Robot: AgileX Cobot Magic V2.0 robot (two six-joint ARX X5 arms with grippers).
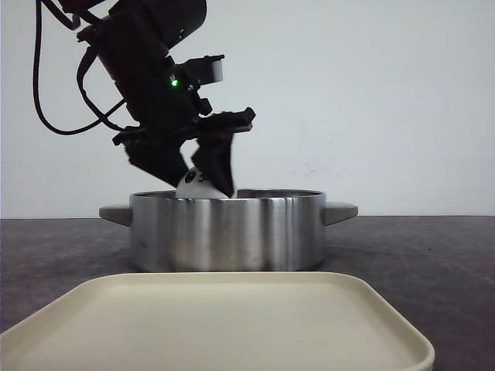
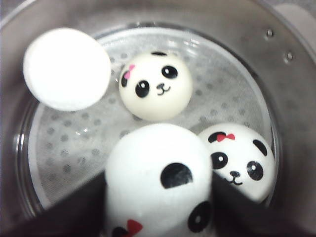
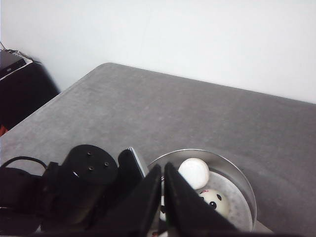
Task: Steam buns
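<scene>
Left gripper (image 1: pixel 203 176) opening around a white panda bun (image 2: pixel 158 180) at the rim of the steel pot (image 1: pixel 227 230). Right gripper (image 3: pixel 163 197) pressed together, holding nothing. Three more buns on the pot's perforated steamer tray (image 2: pixel 69 148) (one (image 2: pixel 66 68) face hidden, one (image 2: pixel 155 86) (image 2: pixel 239 160) with a pink bow, one with a red bow). In front, a cream plate (image 1: pixel 216 321).

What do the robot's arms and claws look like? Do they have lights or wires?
The left arm is chunky and black, with a small green light glowing on it and black cables looping off its side. Its left gripper has flat, angular black fingers. The right gripper shows black, wedge-shaped fingers too.
</scene>
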